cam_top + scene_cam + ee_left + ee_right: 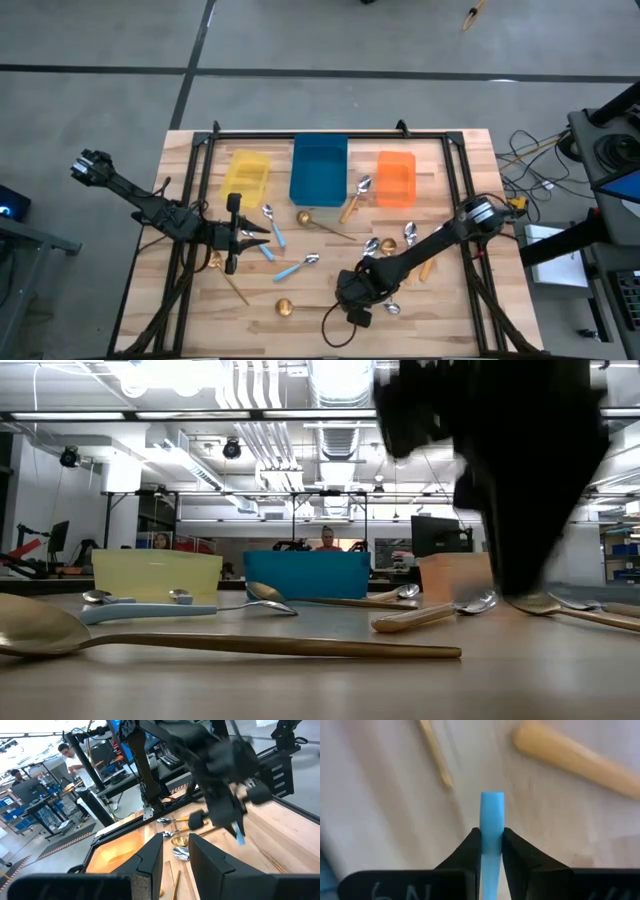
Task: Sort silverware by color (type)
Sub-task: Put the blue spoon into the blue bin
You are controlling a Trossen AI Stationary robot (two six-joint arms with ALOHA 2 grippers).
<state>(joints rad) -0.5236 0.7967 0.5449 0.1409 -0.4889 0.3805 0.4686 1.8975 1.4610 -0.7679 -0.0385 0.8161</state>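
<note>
Three bins [319,170] in a row at the table's [470,170] back, spoons [296,268] scattered in front

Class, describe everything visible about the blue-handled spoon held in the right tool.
The blue-handled spoon shows its handle: flat, light blue, plastic-looking, with a squared end. It is clamped between the two dark fingers of the right tool, over the wooden table. Its bowl is silver. Nothing else touches it.

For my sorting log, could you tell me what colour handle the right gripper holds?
Light blue handle, clearest in the right wrist view.
</note>
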